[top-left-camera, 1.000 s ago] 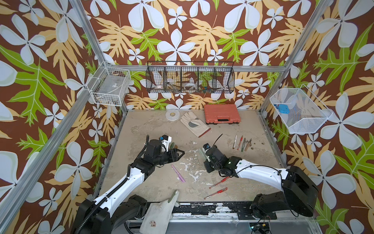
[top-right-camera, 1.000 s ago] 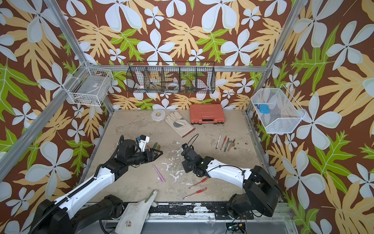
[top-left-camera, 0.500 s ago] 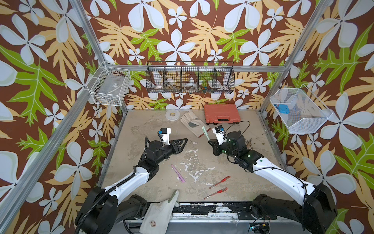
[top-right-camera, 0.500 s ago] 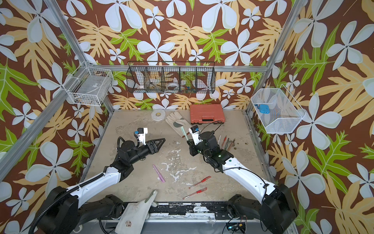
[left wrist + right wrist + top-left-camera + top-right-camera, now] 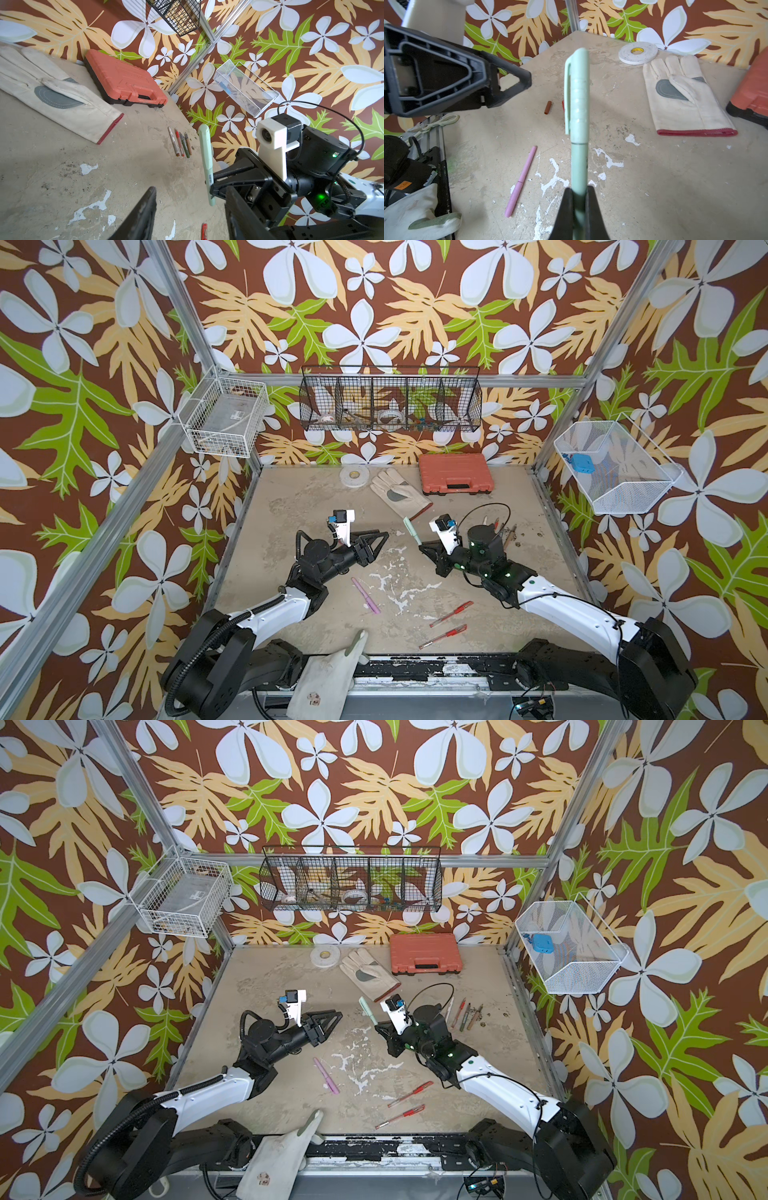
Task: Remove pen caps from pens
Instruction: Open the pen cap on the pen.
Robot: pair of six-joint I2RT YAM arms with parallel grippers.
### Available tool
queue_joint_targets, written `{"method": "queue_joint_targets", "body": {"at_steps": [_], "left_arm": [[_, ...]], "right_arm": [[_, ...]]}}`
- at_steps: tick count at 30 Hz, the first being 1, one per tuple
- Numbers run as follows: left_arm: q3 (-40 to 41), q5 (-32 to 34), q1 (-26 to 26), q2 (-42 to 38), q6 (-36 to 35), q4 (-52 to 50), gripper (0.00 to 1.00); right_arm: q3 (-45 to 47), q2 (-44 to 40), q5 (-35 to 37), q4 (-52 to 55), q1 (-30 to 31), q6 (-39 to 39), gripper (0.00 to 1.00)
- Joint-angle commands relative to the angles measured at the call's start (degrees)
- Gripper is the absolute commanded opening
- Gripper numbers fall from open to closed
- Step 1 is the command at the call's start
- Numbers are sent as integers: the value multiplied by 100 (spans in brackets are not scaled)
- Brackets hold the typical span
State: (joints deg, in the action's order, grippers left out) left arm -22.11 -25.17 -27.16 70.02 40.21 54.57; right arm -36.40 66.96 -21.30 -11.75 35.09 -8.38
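Note:
My right gripper (image 5: 579,192) is shut on the barrel of a pale green pen (image 5: 578,158), held above the table mid-floor in both top views (image 5: 412,531) (image 5: 368,1011). Its clipped cap (image 5: 576,93) is on and points up and away. My left gripper (image 5: 376,545) (image 5: 190,196) stands open with nothing between its fingers, its tips a short gap from the green pen (image 5: 205,153). A capped pink pen (image 5: 365,595) (image 5: 521,180) lies between the arms. Two red gel pens (image 5: 451,614) (image 5: 442,637) lie near the front. A row of several pens (image 5: 503,531) (image 5: 180,143) lies at the right. A loose brown cap (image 5: 548,107) lies on the floor.
At the back lie a work glove (image 5: 399,493), an orange case (image 5: 455,472) and a tape roll (image 5: 354,477). Another glove (image 5: 332,668) hangs over the front edge, and white-handled scissors (image 5: 440,122) lie at the left side. Wire baskets (image 5: 390,400) hang on the walls.
Both grippers have risen off the table. The right one lifted the green pen and now holds it upright facing the left gripper, which has turned toward it.

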Motion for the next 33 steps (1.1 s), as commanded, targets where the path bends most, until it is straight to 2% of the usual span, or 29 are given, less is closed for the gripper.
{"method": "queue_joint_targets", "body": {"at_steps": [1, 8, 16, 26, 29, 33], "left_arm": [[72, -230, -9, 21, -107, 614, 55], [256, -265, -10, -145, -134, 854, 55], [344, -517, -131, -123, -125, 1261, 55], [354, -520, -191, 3, 18, 1443, 51], [348, -516, -189, 46, 19, 1441, 51], [308, -540, -189, 106, 31, 1408, 48]], "right_arm": [[78, -40, -81, -357, 156, 247, 5], [228, -103, -66, -556, 311, 346, 5], [334, -112, -700, -880, 474, 346, 5], [331, -93, -683, -917, 672, 418, 5], [318, -87, -432, -862, 808, 534, 5], [261, -138, 598, -720, 1296, 824, 4]]}}
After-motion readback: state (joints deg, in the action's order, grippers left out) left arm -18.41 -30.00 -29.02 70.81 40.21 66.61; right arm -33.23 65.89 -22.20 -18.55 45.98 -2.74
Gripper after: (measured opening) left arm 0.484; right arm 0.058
